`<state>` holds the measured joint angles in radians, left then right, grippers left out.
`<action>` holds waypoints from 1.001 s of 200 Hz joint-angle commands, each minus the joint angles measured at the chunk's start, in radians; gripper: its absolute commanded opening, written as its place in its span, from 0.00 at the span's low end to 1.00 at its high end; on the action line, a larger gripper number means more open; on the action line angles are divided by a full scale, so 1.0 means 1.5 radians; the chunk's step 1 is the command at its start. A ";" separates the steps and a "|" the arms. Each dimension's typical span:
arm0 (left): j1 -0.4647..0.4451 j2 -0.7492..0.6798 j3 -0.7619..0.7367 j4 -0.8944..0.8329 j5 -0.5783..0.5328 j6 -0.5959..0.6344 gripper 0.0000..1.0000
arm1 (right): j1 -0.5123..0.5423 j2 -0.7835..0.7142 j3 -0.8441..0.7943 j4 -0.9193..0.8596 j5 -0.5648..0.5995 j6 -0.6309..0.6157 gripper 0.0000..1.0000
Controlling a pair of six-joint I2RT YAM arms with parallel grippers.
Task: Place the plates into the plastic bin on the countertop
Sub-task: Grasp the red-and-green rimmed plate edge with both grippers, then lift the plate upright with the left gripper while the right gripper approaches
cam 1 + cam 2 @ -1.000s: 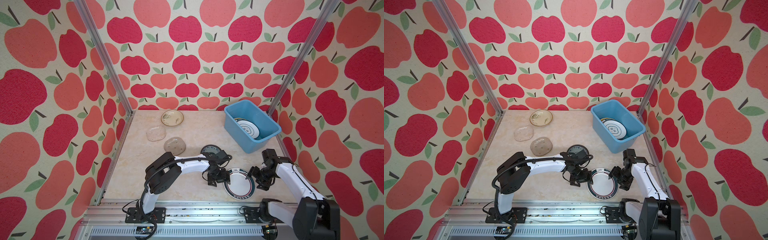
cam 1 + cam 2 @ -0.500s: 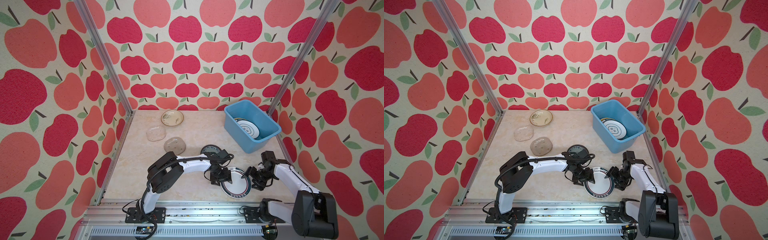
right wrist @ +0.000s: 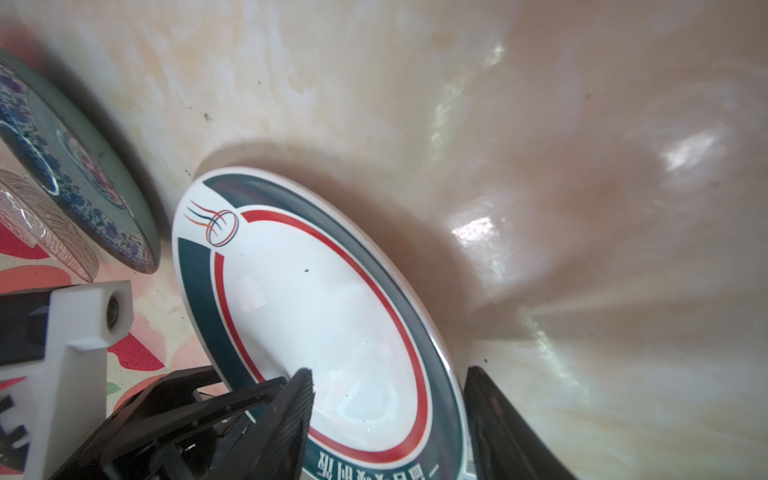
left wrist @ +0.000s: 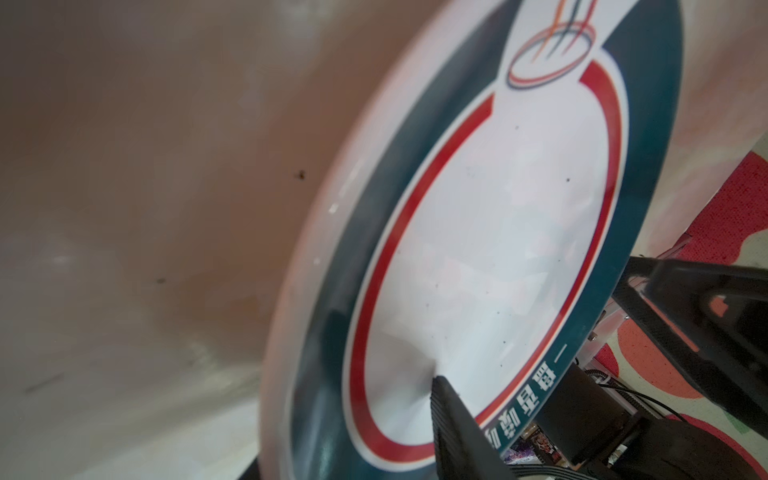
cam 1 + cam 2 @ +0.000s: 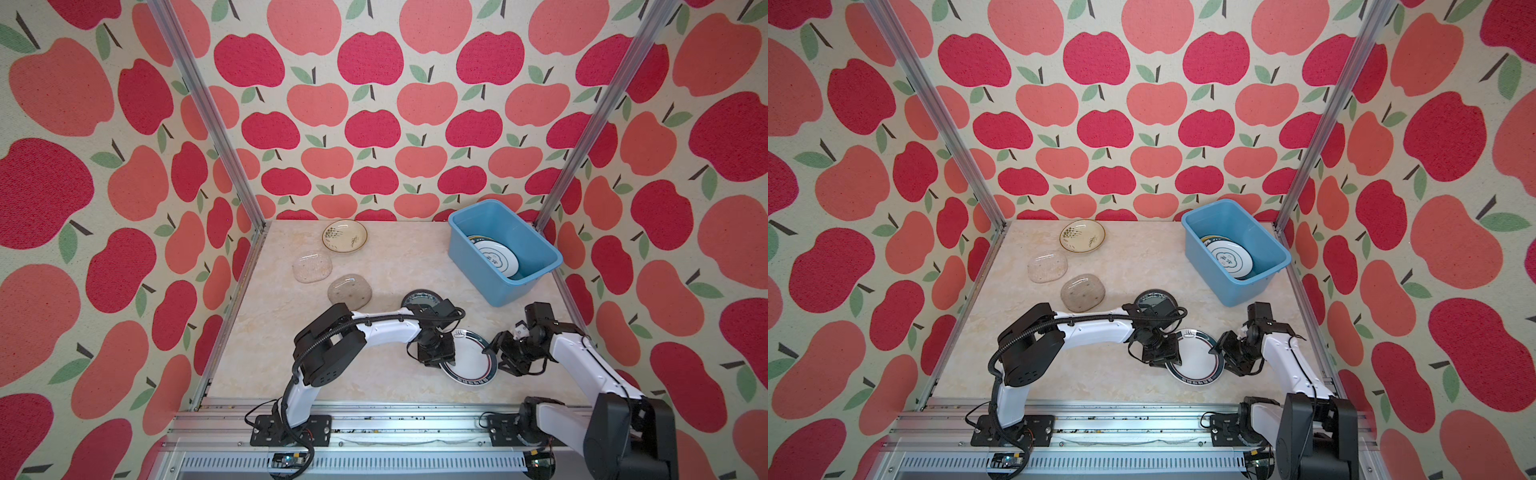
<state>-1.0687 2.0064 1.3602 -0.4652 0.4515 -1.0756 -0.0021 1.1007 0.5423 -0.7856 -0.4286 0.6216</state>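
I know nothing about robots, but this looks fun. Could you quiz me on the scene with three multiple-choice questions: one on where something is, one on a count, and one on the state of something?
1. Where on the countertop does the plastic bin stand?
A) back right corner
B) front left corner
C) dead centre

2. How many plates lie on the countertop outside the bin?
A) two
B) five
C) eight

3. How do the jaws of the right gripper stand?
A) shut on nothing
B) clamped on the bin's rim
C) open, astride the rim of the white dark-rimmed plate

Answers:
1 A: both top views show it far back on the right.
2 B: the cream plate, two glass plates, the blue-patterned plate and the white dark-rimmed plate.
3 C: the right wrist view shows one finger over the plate and the other beyond its rim.
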 commanded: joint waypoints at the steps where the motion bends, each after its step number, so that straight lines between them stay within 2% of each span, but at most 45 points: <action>1: -0.009 -0.056 -0.016 0.023 -0.029 -0.015 0.39 | 0.004 -0.032 -0.007 -0.018 -0.046 0.019 0.61; 60: -0.008 -0.131 -0.052 0.029 -0.076 -0.048 0.18 | 0.007 -0.119 0.004 -0.053 -0.055 0.043 0.60; 107: 0.002 -0.232 -0.078 0.015 -0.133 -0.073 0.03 | 0.009 -0.183 0.083 -0.081 -0.066 0.042 0.60; 149: 0.035 -0.340 -0.089 -0.009 -0.181 -0.088 0.00 | 0.010 -0.186 0.165 -0.101 -0.072 0.023 0.60; 178: 0.072 -0.400 -0.061 -0.043 -0.184 -0.078 0.00 | 0.012 -0.186 0.215 -0.063 -0.139 0.025 0.61; 200: 0.104 -0.433 -0.038 -0.061 -0.160 -0.070 0.00 | 0.014 -0.187 0.252 -0.004 -0.199 0.047 0.62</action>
<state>-0.9524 1.4132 1.2415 -0.5114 0.2058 -1.1873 0.0086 0.8246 0.8505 -0.8780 -0.5983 0.6708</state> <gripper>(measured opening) 0.076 0.619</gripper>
